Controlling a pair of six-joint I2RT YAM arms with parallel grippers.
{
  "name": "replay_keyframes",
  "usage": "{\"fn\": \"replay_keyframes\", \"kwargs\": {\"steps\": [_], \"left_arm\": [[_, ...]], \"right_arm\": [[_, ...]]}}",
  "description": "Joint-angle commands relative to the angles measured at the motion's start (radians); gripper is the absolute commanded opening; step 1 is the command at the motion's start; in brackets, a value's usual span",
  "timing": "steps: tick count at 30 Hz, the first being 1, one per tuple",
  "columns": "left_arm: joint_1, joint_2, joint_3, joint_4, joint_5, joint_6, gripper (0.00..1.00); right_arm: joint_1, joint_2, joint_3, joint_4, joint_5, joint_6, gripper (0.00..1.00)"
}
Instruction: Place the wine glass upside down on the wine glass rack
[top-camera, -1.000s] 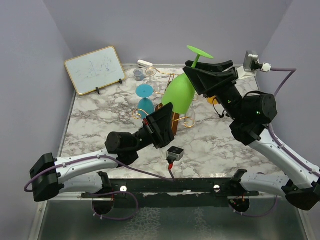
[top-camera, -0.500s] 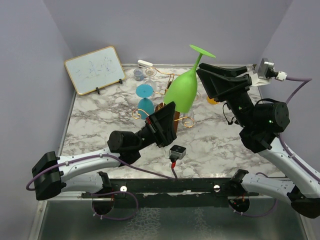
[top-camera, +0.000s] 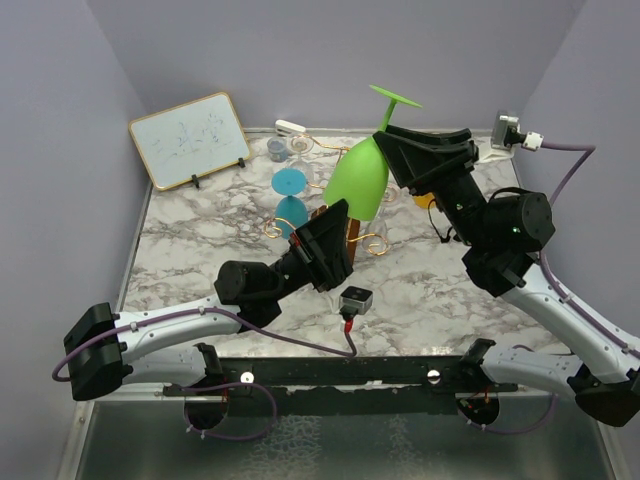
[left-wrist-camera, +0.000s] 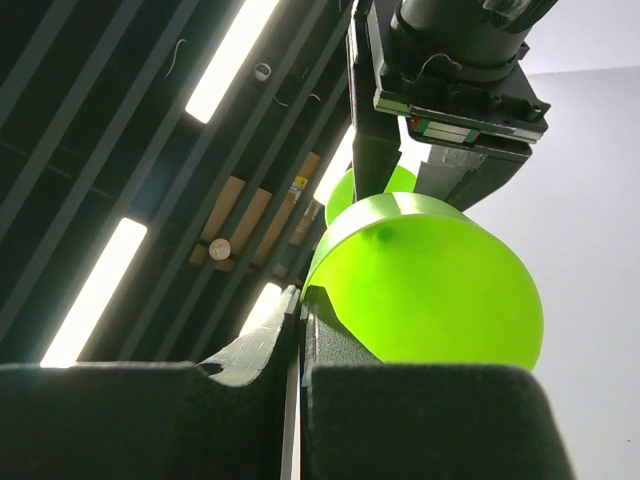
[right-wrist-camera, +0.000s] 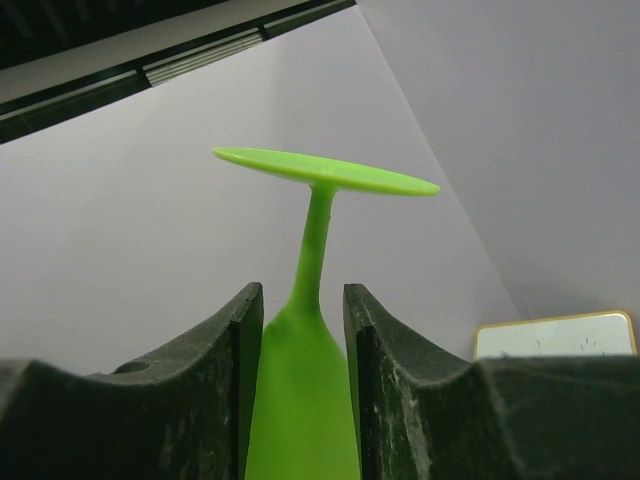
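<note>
Bearing everything on grey-veined marble table (top-camera: 190, 235). R gripper (right-wrist-camera: 300, 295) reaching in from 3 o'clock, jaws still open around lime-green plastic wine glass (top-camera: 357, 182) at stem base, glass inverted. Foot tipping toward 1 o'clock, bowl hanging over gold wire rack (top-camera: 351, 233) w/ brown wooden base near table centre, prob. for lining up w/ an arm. L gripper (left-wrist-camera: 300, 300), jaws pressed together, pinching bowl rim from 7 o'clock, holding glass up.
</note>
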Motion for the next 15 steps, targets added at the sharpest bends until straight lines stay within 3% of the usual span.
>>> {"fn": "replay_keyframes", "kwargs": {"steps": [1,15], "left_arm": [[0.001,-0.006,0.017,0.036,-0.006,0.022,0.0],[0.001,-0.005,0.013,0.028,-0.008,0.028,0.0]], "right_arm": [[0.004,0.013,0.033,0.018,-0.029,0.012,0.35],[0.003,0.024,0.05,0.022,-0.057,0.034,0.3]]}}
